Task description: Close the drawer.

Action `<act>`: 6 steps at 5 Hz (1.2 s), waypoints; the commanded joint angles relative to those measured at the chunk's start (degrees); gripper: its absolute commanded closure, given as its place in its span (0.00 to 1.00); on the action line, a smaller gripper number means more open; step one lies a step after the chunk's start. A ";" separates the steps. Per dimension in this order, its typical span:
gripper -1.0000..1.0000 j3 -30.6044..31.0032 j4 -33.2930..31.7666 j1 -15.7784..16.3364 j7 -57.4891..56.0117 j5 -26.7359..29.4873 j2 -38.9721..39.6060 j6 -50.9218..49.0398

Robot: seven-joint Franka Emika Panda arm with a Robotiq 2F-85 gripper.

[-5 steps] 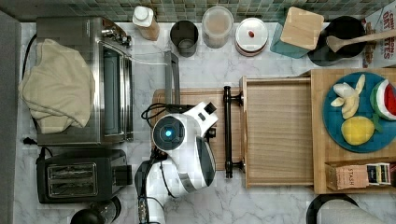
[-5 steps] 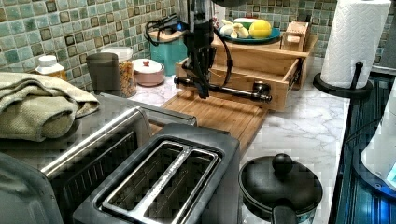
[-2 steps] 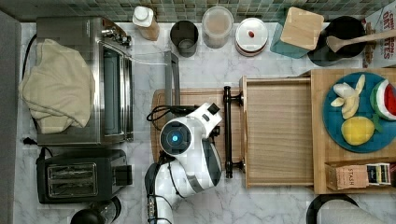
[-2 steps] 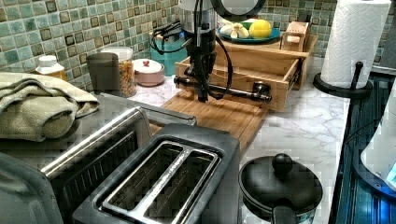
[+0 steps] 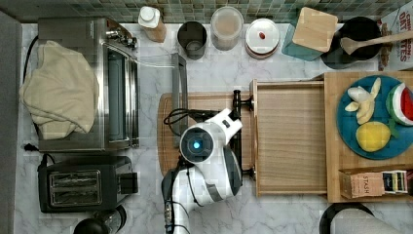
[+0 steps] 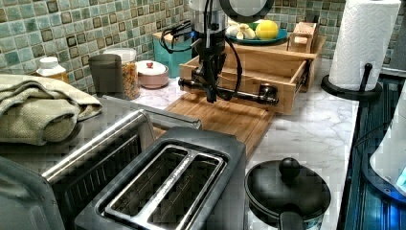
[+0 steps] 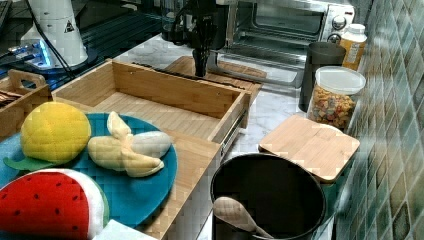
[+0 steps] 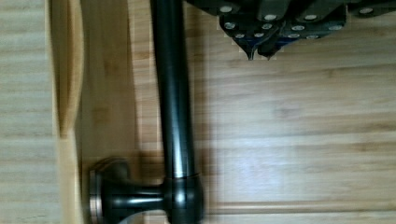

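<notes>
Hanging beside the pulled-out drawer (image 5: pixel 291 139)'s black handle (image 6: pixel 229 93) — the gripper (image 6: pixel 211 97), fingers pressed together.

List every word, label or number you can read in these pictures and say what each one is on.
"STASH": on the tea box at the top view's lower right, beside the blue plate.
"OAT..." and "ES": partial red letters on the carton cut off at the top view's upper right corner; the rest is out of frame.
Bottle label by the toaster oven: too small to read.
Triangle sign on the white robot base: unreadable.
</notes>
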 commanded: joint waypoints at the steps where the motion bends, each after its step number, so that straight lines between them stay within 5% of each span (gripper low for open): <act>1: 1.00 -3.85 0.03 -5.61 -12.45 0.49 1.45 1.48; 6: 1.00 -16.46 7.19 -12.31 -17.31 -8.68 5.16 -2.62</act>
